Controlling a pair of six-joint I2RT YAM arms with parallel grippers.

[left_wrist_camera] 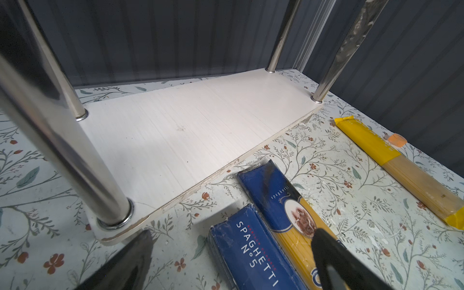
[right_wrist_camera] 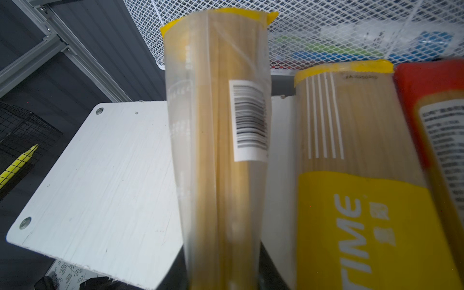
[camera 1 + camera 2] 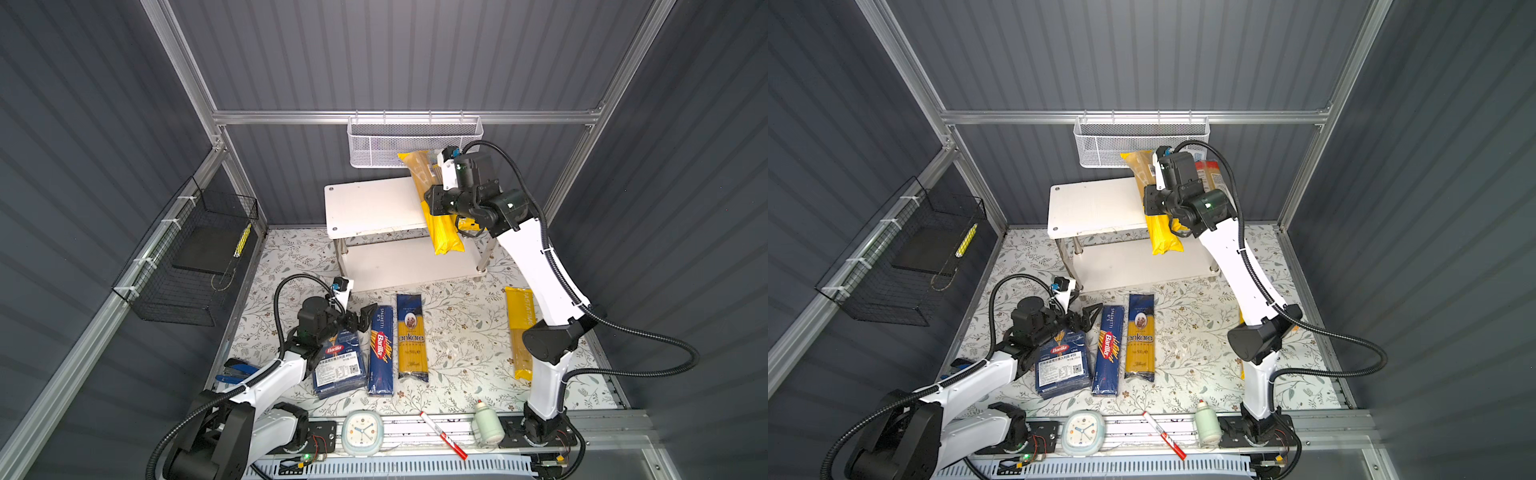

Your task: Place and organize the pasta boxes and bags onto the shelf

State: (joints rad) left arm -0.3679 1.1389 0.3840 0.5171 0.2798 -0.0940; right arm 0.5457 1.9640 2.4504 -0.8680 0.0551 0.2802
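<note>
My right gripper (image 3: 434, 203) (image 2: 223, 281) is shut on a yellow Pastatime bag (image 3: 419, 174) (image 2: 221, 150), held tilted over the right part of the white shelf (image 3: 365, 208) (image 2: 100, 175), with its near end sticking out past the front edge. Another Pastatime bag (image 2: 351, 175) and a red bag (image 2: 439, 125) lie on the top board to the right. On the floor lie a wide Barilla box (image 3: 340, 365), a narrow Barilla box (image 3: 381, 351) (image 1: 251, 251), the ankara bag (image 3: 412, 336) and a Pastatime bag (image 3: 519, 332). My left gripper (image 3: 362, 318) (image 1: 231, 263) hangs open above the boxes' far ends.
A white mesh basket (image 3: 415, 141) hangs on the back wall just above the shelf. A black wire basket (image 3: 195, 257) is on the left wall. Along the front rail sit a clock (image 3: 361, 432), a red marker (image 3: 442, 434) and a small bottle (image 3: 488, 424).
</note>
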